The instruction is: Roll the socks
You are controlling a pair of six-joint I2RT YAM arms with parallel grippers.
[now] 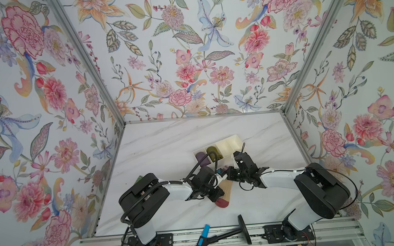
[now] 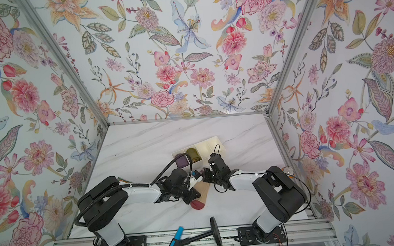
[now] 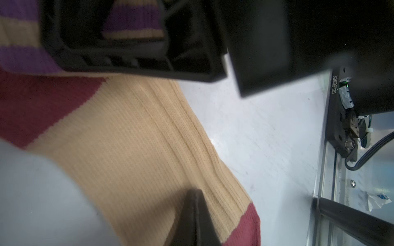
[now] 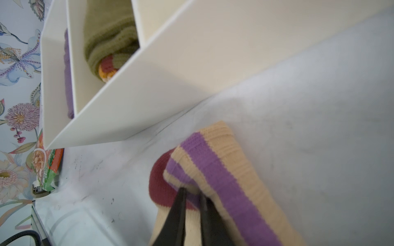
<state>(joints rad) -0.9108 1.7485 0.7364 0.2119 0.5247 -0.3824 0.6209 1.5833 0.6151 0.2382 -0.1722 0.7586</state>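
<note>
The socks [image 1: 227,188] lie on the marble table between both arms: peach-tan ribbed knit, with a maroon toe [image 1: 222,202] toward the front. In the left wrist view the tan body [image 3: 128,138] and maroon toe [image 3: 241,225] can be seen. My left gripper [image 3: 197,192] is shut, its tips resting on the tan fabric near the toe [image 1: 217,196]. My right gripper [image 4: 193,192] is shut on the purple-striped cuff end [image 4: 215,170], which is folded back over the maroon heel [image 4: 160,183]. In both top views the right gripper [image 1: 228,172] sits just in front of the white box.
A white divided box [image 1: 234,141] stands behind the grippers, holding a purple roll [image 1: 202,158] and an olive-green roll [image 1: 214,151]; its wall [image 4: 170,74] is close to the cuff. A blue-handled tool [image 1: 201,242] and a black disc stand [image 1: 244,229] lie on the front rail.
</note>
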